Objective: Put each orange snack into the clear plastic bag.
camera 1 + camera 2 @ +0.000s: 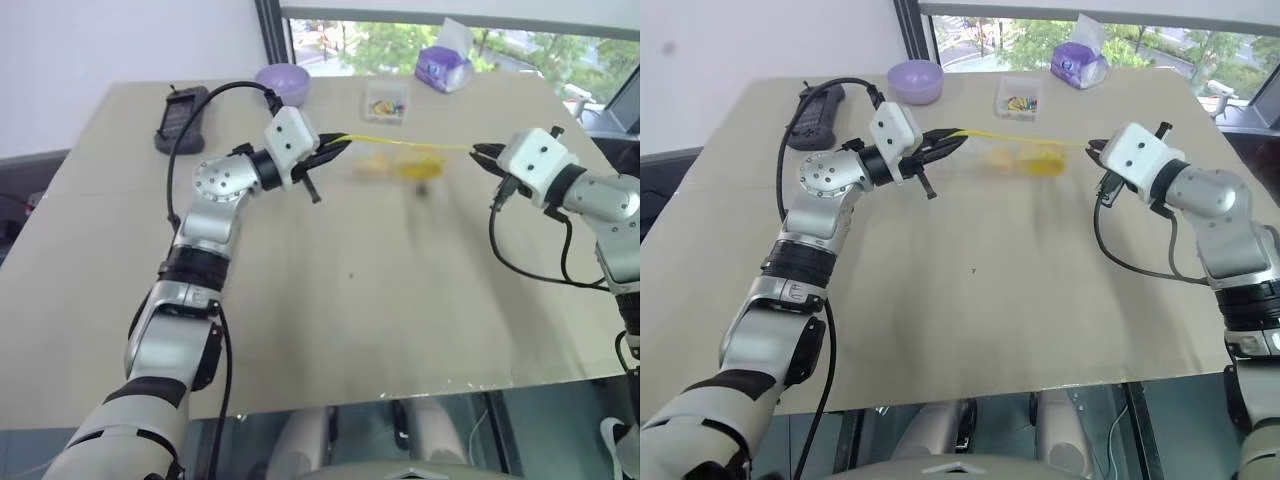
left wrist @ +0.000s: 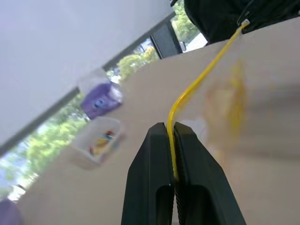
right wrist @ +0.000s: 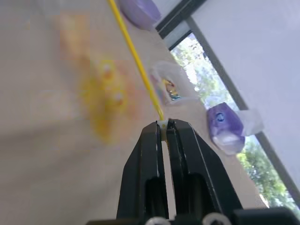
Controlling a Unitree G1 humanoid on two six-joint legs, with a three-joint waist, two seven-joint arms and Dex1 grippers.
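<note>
The clear plastic bag (image 1: 400, 146) hangs stretched above the table, its thin yellow strip pulled taut between my two grippers. My left gripper (image 1: 340, 146) is shut on the strip's left end, with the strip pinched between its black fingers (image 2: 154, 154). At the other end my right gripper (image 1: 478, 152) is shut on the strip, which runs out from its fingertips (image 3: 154, 136). Below the strip, blurred orange-yellow patches (image 1: 412, 168) show through the bag's body. They look like the orange snacks, but their shapes cannot be made out.
At the table's far side stand a purple bowl (image 1: 283, 78), a small clear box of coloured sweets (image 1: 385, 102) and a purple tissue packet (image 1: 445, 68). A black device (image 1: 180, 118) lies at the far left. The bare tabletop (image 1: 350, 300) stretches toward the near edge.
</note>
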